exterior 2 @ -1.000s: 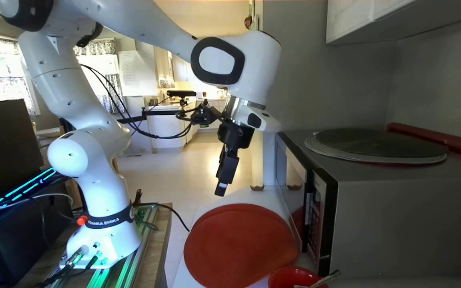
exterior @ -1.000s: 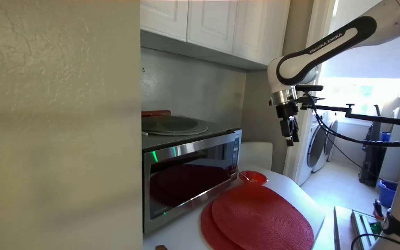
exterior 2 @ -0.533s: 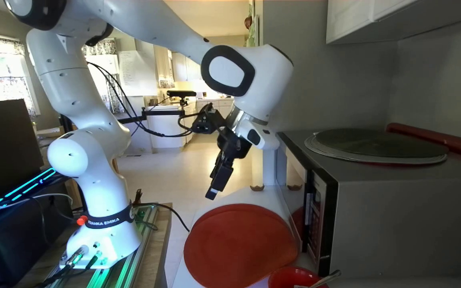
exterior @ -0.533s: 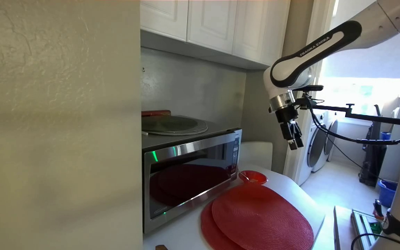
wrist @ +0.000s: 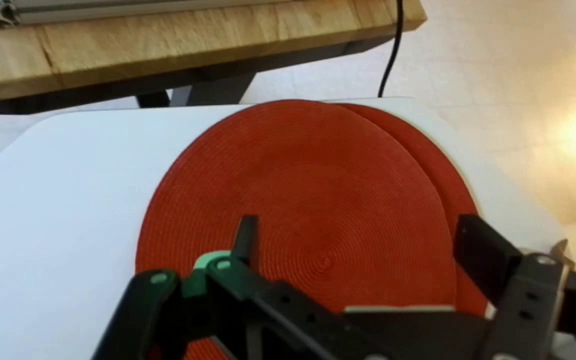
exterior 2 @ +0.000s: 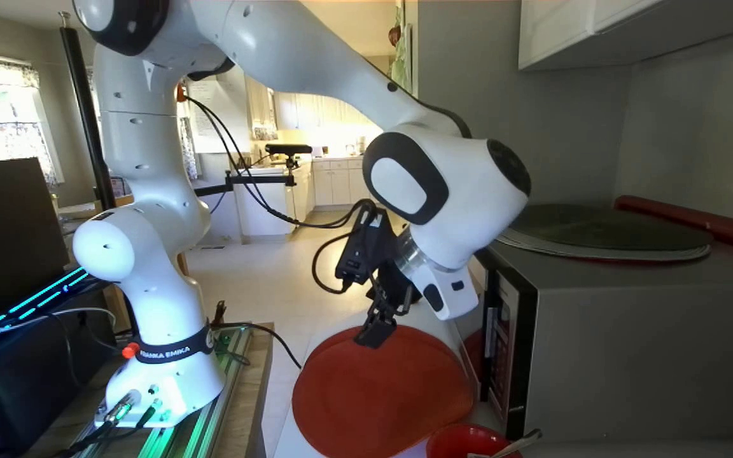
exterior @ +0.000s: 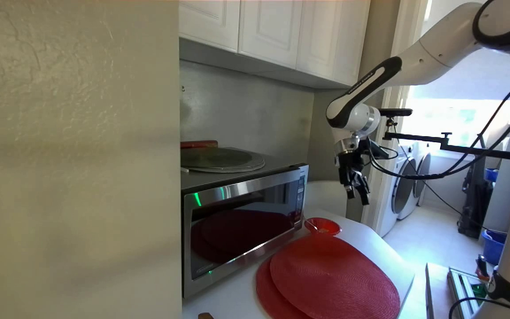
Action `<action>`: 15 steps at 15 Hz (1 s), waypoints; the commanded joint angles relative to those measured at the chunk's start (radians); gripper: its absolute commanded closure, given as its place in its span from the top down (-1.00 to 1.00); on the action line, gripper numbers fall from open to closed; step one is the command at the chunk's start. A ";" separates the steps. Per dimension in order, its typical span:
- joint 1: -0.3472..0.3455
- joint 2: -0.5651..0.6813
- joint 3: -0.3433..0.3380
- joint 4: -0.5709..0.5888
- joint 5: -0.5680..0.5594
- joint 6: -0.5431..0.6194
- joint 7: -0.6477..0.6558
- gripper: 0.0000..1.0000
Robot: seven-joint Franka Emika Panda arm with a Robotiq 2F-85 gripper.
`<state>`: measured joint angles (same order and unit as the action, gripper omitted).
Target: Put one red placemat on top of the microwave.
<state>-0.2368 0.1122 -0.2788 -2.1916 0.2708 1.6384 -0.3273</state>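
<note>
A round red placemat (exterior: 335,275), equal across in every direction, lies flat in front of the microwave (exterior: 244,223), its ringed face upward and one rim at the edge of the tabletop (wrist: 58,210) away from the microwave. A second placemat (exterior: 264,288) shows as a crescent beneath it. The microwave's long front faces the pair. Parted fingers (wrist: 485,257) point downward, higher than the placemats and apart from them.

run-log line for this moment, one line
tool: open, empty | placemats: overlapping on table, ungrasped | microwave: closed | next: likely grasp
</note>
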 commanded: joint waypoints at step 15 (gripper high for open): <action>-0.104 0.129 0.048 0.013 0.152 0.335 -0.270 1.00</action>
<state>-0.2991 0.2527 -0.2499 -2.1588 0.3909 1.9117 -0.4821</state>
